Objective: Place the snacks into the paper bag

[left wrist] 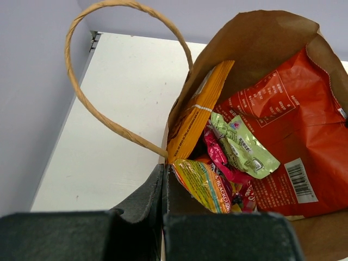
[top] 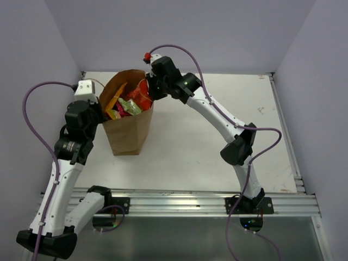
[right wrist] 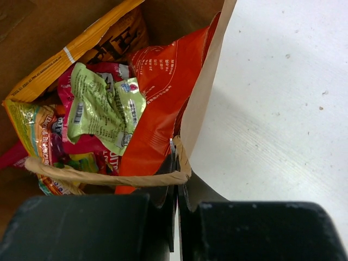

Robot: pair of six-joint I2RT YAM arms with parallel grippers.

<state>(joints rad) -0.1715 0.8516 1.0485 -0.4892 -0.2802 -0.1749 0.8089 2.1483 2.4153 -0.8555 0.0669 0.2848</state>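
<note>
Left wrist, crinkly snacks (left wrist: pixel 242 147), kraft paper bag (left wrist: pixel 261 41)

The paper bag (top: pixel 128 136) is plain brown. The chip bag (left wrist: pixel 293 136) is red with white print. The rest: an orange bag (left wrist: pixel 198 117) with a white stripe, a pale green packet (left wrist: pixel 242 144) and a pink packet (left wrist: pixel 216 151).

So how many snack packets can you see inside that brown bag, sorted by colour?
Orange chip bag: 1
Red chip bag: 1
Green packet: 1
Pink packet: 1
Yellow-orange packet: 1
Total: 5 showing inside the paper bag; anything buried beneath them cannot be counted.
</note>
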